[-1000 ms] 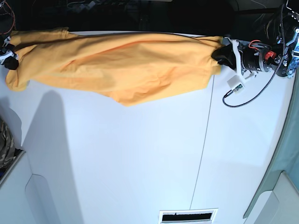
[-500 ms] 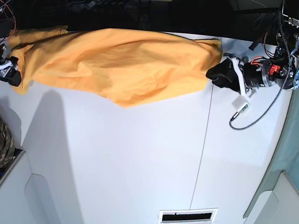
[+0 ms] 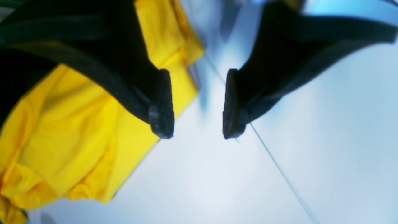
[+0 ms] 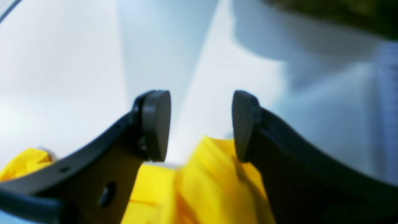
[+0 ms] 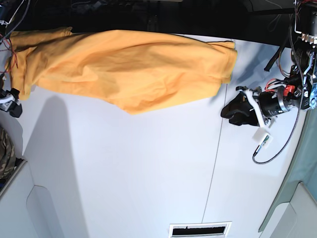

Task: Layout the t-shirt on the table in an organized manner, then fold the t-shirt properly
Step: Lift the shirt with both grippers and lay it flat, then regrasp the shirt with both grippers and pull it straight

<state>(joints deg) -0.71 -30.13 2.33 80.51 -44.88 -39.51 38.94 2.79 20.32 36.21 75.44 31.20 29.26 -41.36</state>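
t-shirt (image 5: 129, 69) orange-yellow, rumpled, stretched along table (image 5: 148, 168) far edge; both jaws part open, empty

Both wrist views are blurring; the t-shirt (image 3: 77, 137) is running off the frame edges, and the right gripper (image 5: 11, 103) is sitting half cut off.

One t-shirt (image 5: 129, 69), one table (image 5: 148, 173), two pincers: left pincer (image 5: 229, 111), right pincer (image 5: 15, 103).
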